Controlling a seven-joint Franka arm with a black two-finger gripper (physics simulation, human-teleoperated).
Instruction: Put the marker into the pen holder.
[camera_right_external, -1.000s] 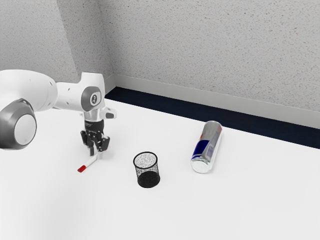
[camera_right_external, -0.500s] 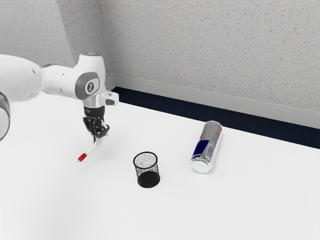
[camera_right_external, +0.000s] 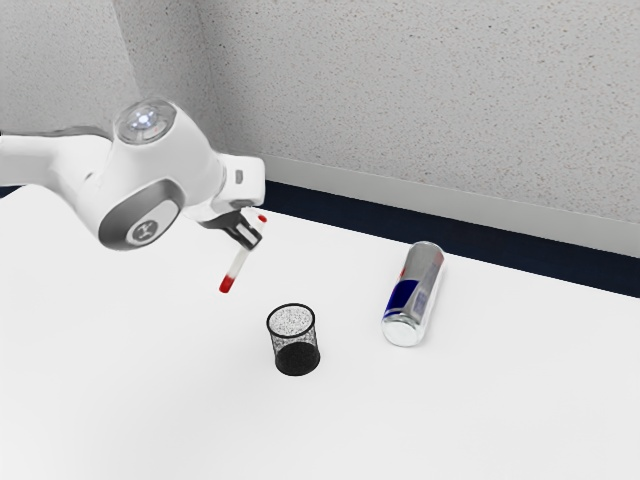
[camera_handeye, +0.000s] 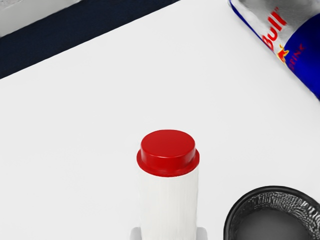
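And it's on the move: the tool (camera_right_external: 249, 236) has swung up and tipped over, gripping the marker (camera_right_external: 238, 263), now slanting in mid-air above the table (camera_right_external: 140, 400) and closer to the pen holder (camera_right_external: 297, 359)! The pick looks won, but it isn't over the rim, and that tilt probably needs straightening before any drop

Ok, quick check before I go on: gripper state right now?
Gripper: closed, holding the marker, which is tilted in the air, outside the pen holder.
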